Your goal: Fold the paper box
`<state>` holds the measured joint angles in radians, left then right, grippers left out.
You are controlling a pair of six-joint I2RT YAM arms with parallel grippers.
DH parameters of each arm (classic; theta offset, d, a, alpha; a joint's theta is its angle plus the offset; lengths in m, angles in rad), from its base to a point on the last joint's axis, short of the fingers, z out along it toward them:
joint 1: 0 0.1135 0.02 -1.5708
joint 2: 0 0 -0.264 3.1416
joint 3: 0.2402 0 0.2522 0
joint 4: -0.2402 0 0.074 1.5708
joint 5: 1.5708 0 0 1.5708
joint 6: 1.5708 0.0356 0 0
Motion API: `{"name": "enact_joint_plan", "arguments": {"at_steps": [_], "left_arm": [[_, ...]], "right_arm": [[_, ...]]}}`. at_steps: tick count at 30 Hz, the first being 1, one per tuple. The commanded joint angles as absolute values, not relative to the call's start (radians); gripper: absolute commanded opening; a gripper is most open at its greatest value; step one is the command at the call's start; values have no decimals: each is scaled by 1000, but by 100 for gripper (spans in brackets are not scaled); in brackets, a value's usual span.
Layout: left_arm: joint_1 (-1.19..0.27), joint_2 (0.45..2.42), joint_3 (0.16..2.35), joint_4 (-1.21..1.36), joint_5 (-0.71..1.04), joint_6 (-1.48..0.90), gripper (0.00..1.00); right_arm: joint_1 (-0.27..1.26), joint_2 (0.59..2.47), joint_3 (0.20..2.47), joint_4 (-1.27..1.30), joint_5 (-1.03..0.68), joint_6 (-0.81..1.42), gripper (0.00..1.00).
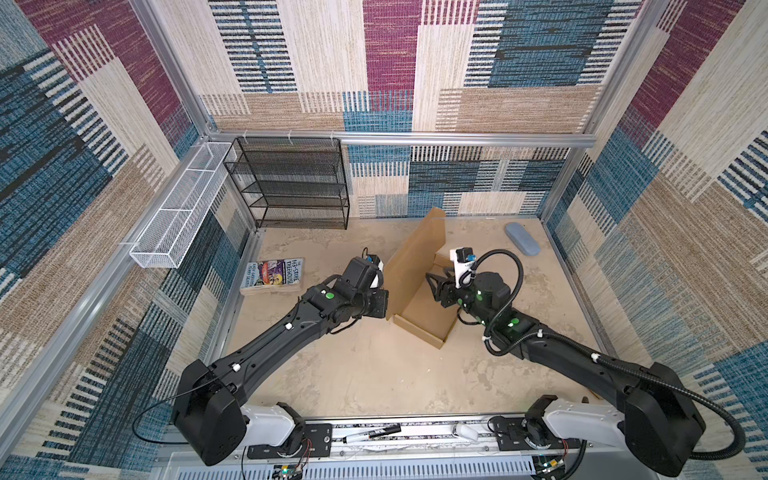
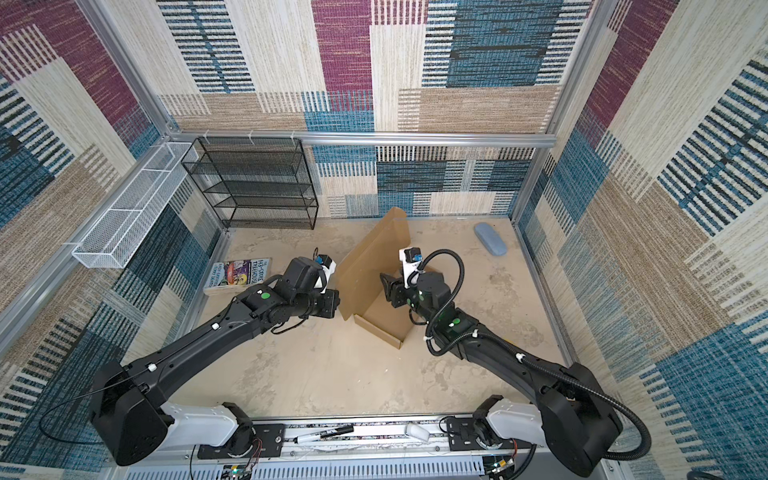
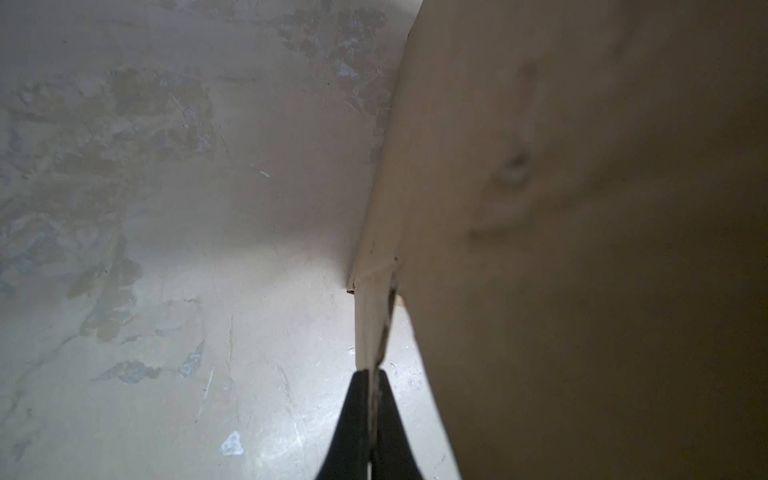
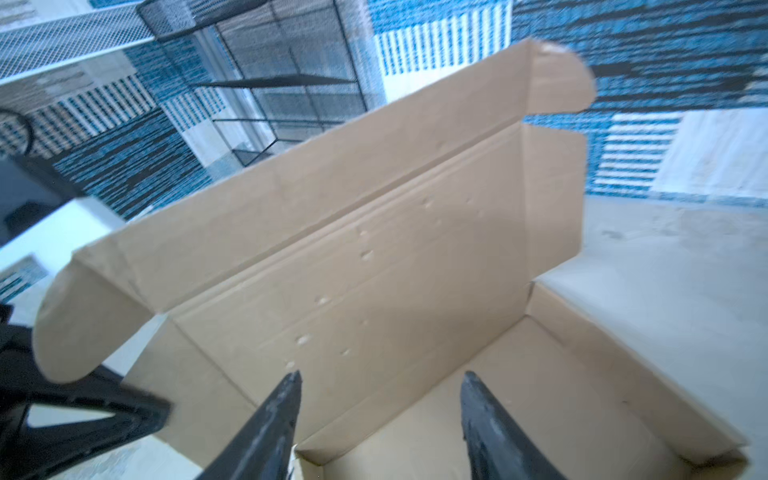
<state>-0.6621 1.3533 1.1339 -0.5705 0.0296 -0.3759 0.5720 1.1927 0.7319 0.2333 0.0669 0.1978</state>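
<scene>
Here brown corrugated paper box [image 4: 374, 249], lid upright; left gripper [image 3: 371, 376] pinching flap edge, right gripper [image 4: 380, 380] spread

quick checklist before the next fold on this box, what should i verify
1. Left gripper shut on a box flap edge: ok
2. Right gripper open, holding nothing: ok
3. Lid standing up: ok
4. Box inside free of objects: ok, as far as shown
5. Book apart from box: ok
6. Side walls locked in place: cannot tell
</scene>
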Motion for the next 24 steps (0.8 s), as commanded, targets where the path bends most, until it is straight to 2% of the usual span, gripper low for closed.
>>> {"name": "enact_joint_plan", "arguments": {"at_steps": [1,6,11,24], "left_arm": [[-660,1351,1175,-634,2,-225,0],[-660,1334,1216,-711,-21,-98,0],[-659,1325,1225,-735,-9,-9,0],[-647,1365,1234,-713,-22,19,0]], "right_arm": [[490,1185,798,78,97,138,66],[361,1261,929,-50,9,44,68],[313,1351,1015,-63,-30,-121,70],[98,1576,1182,7,-549,-350,71]]}}
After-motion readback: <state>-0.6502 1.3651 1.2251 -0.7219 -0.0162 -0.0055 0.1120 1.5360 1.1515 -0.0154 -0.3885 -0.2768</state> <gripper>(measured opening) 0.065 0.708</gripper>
